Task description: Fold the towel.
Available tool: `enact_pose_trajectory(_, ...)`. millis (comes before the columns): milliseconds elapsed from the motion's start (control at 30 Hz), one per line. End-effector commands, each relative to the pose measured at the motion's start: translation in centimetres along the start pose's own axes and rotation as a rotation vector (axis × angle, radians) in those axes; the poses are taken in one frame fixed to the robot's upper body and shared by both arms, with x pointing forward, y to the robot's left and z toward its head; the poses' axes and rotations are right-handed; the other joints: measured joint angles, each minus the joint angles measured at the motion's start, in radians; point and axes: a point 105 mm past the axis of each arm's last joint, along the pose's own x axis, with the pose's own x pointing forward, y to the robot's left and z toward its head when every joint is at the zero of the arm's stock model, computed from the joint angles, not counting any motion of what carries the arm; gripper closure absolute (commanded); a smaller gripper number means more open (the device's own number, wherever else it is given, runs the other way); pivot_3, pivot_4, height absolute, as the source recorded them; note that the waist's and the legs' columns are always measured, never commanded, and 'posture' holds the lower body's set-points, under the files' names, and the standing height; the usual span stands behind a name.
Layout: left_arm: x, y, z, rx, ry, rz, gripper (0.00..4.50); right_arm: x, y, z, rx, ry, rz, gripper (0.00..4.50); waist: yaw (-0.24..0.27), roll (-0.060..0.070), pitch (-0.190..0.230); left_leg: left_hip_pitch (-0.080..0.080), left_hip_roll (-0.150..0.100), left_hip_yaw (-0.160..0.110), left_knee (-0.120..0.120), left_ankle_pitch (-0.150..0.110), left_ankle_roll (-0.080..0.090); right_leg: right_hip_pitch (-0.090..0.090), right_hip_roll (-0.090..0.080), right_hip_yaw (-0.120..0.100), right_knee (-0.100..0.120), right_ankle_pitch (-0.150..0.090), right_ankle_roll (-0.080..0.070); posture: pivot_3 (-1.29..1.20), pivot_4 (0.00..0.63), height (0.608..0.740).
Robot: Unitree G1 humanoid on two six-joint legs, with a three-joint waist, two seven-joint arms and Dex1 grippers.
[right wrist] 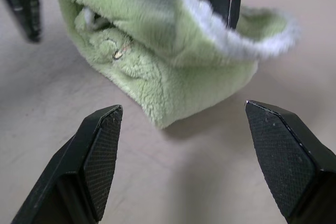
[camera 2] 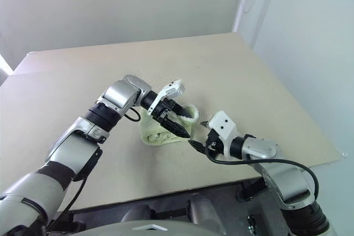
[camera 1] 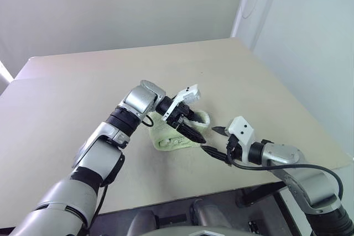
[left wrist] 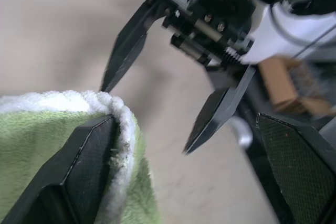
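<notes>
Towel (camera 1: 178, 134): a small pale lime-green cloth, bunched into a loose folded heap on the desk (camera 1: 66, 109), toward the near edge and right of the middle.
Material: soft terry pile with a fluffy white stitched edge; the surface looks plush and matted in places.
Shape: not flat; one layer rises and curls over the lower folds, leaving a hollow between them.
Handling: likely very light and limp, with no stiffness of its own, so it should sag and drape from any held point; the pile should give good friction, not slip.
Where to grip: the white-edged rim or a free corner looks best, pinching a single layer and not the whole wad.
Left gripper (camera 1: 187, 115): wide apart, one black finger lying against the raised white edge, the other clear of the cloth; nothing pinched.
Right gripper (right wrist: 181, 145): spread wide, empty, just beside the towel's right side, fingers apart from it.
Desk: smooth, matte beige, flat.
</notes>
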Motion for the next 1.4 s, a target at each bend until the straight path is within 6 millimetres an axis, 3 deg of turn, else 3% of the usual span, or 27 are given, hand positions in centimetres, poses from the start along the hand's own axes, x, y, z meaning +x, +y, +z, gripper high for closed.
enact_pose_trajectory(33, -1.5, 0.0, 1.8, 0.178, 0.065, 0.04, 0.02, -0.2, 0.6, 1.5, -0.047, -0.048, 0.016, 0.61, 0.0, 0.0, 0.0, 0.0, 0.0, 0.0, 0.0, 0.0, 0.0, 0.0, 0.0, 0.0, 0.0, 0.0, 0.0, 0.0, 0.0, 0.74)
enact_pose_trajectory(400, -3.2, 1.6, 3.0, 0.363, 0.129, 0.151, 0.02, -0.1, 0.7, 1.5, -0.044, -0.051, 0.021, 0.61, 0.001, 0.0, 0.0, 0.0, 0.0, 0.0, 0.0, 0.0, 0.0, 0.0, 0.0, 0.0, -0.001, 0.0, 0.0, 0.0, 0.0, 0.74)
enact_pose_trajectory(500, -5.2, 3.7, 3.3, 0.341, 0.109, 0.303, 0.02, -0.1, 0.8, 1.5, -0.04, -0.056, 0.02, 0.61, 0.0, 0.0, 0.0, -0.001, 0.0, 0.0, 0.0, 0.0, 0.0, 0.0, 0.0, 0.0, -0.001, 0.0, 0.0, 0.0, 0.0, 0.74)
enact_pose_trajectory(600, -8.4, 4.9, 2.5, 0.276, 0.097, 0.429, 0.02, -0.1, 0.8, 1.5, -0.039, -0.057, 0.018, 0.61, -0.002, 0.0, 0.0, 0.0, 0.0, 0.0, 0.0, 0.0, 0.0, 0.0, 0.0, 0.0, -0.001, 0.0, 0.001, 0.0, 0.0, 0.74)
enact_pose_trajectory(700, -10.8, 5.2, 1.7, 0.199, 0.068, 0.492, 0.02, 0.0, 0.8, 1.6, -0.036, -0.063, 0.016, 0.61, -0.001, 0.0, 0.0, 0.0, 0.0, 0.0, -0.001, 0.0, 0.001, 0.0, 0.001, 0.0, -0.001, 0.0, 0.0, 0.0, 0.0, 0.74)
enact_pose_trajectory(833, -13.1, 5.0, -1.1, 0.079, 0.089, 0.526, 0.02, 0.3, 0.9, 1.7, -0.03, -0.068, 0.019, 0.61, 0.001, -0.001, 0.0, -0.001, 0.0, 0.0, -0.001, 0.0, 0.001, 0.0, 0.001, 0.0, -0.001, 0.0, 0.001, 0.0, 0.0, 0.74)
enact_pose_trajectory(1033, -12.4, 5.1, -2.8, -0.05, 0.035, 0.507, 0.02, 0.2, 0.7, 1.5, -0.033, -0.059, 0.014, 0.61, 0.011, -0.001, 0.0, -0.002, 0.0, 0.0, 0.0, 0.0, 0.001, 0.0, 0.0, 0.0, -0.002, 0.0, 0.001, 0.0, 0.0, 0.74)
enact_pose_trajectory(1367, -7.9, 5.6, -3.9, -0.129, 0.017, 0.402, 0.02, 0.1, 0.1, 1.5, -0.042, -0.043, -0.012, 0.61, 0.007, -0.001, 0.0, -0.001, 0.0, 0.0, 0.0, 0.0, 0.001, 0.0, 0.0, 0.0, -0.001, 0.002, 0.003, 0.0, 0.0, 0.74)
enact_pose_trajectory(1400, -7.7, 5.6, -3.9, -0.13, 0.018, 0.396, 0.41, 0.0, 0.0, 1.4, -0.042, -0.041, -0.018, 0.61, 0.006, -0.001, 0.0, -0.001, 0.0, 0.0, 0.0, 0.0, 0.001, 0.0, 0.0, 0.0, -0.001, 0.002, 0.003, 0.0, 0.0, 0.74)
